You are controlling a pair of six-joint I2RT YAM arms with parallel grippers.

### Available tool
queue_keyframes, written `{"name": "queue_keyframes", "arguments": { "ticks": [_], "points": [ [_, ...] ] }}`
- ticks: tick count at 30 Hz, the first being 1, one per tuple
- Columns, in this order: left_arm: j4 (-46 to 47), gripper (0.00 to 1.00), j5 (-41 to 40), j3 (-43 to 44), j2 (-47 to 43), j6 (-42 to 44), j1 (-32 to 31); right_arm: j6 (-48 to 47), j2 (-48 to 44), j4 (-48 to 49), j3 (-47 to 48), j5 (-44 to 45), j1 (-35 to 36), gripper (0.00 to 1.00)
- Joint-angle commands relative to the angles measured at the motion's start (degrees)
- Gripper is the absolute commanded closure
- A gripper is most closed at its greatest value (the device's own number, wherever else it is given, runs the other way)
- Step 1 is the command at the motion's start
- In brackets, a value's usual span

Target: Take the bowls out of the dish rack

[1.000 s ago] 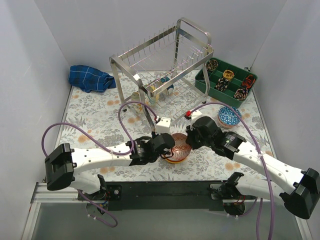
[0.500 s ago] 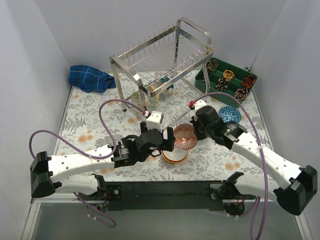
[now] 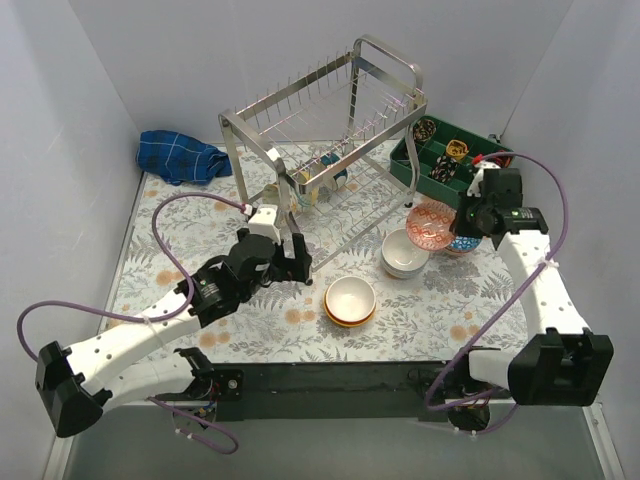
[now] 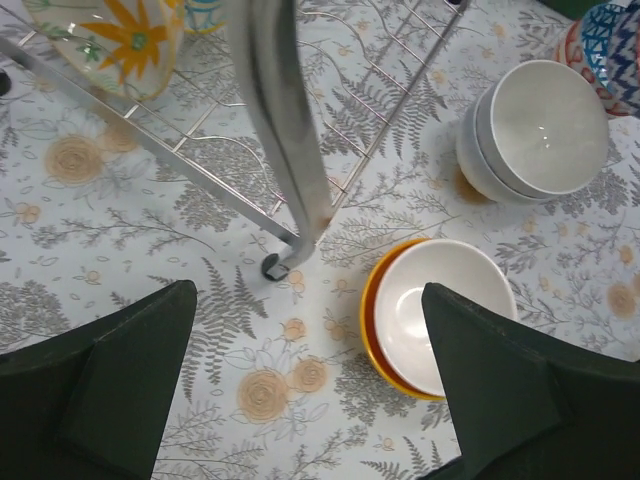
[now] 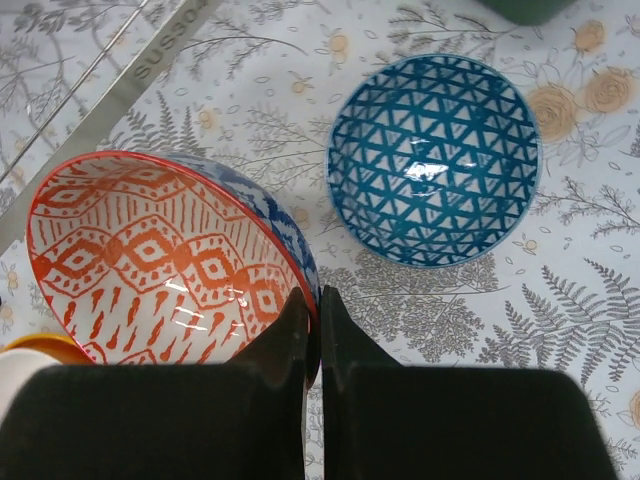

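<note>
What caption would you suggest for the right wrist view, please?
Right gripper pinching the rim of a red-patterned bowl, beside a blue triangle-patterned bowl resting on the floral tablecloth.

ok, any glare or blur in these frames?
Right wrist: small specular spots inside the blue bowl and the red-patterned bowl, otherwise sharp. Left wrist: rack leg close to the lens looks soft. Top external: even light, faint shadows, dish rack wires glint.
</note>
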Motion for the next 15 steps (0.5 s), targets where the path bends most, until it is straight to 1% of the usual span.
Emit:
{"name": "queue_keyframes", "arguments": {
  "ticks": [1,3,4,7,11,13,15],
  "points": [
    [-1.79,0.02,5.49,-1.19,-4.93,5.16,5.73,0.79,3.29,1.28,3.83,-8.60,-9.50,0.99],
    [-1.62,0.02,5.93,-2.85,-6.08,6.92,8.03,1.06,5.49,1.28,4.27,-8.17,-11.97,0.99],
    [-1.09,0.02,6.80,-3.56,-6.96,7.28,10.30,1.23,6.28,1.20,4.71,-8.60,-14.25,0.99],
    [0.40,0.02,8.39,-6.63,-8.02,7.89,14.61,1.59,9.88,1.28,6.11,-10.36,-17.86,0.99],
    [1.55,0.02,9.36,-9.28,-9.34,8.25,19.10,2.55,13.66,2.34,8.14,-10.19,-20.51,0.99],
    [1.46,0.02,8.84,-9.19,-9.69,8.33,21.21,2.55,14.89,2.69,8.75,-9.58,-21.82,0.99],
    [1.55,0.02,7.08,-9.45,-10.56,8.51,21.83,2.47,16.74,2.60,9.37,-9.49,-22.36,0.99]
  ]
}}
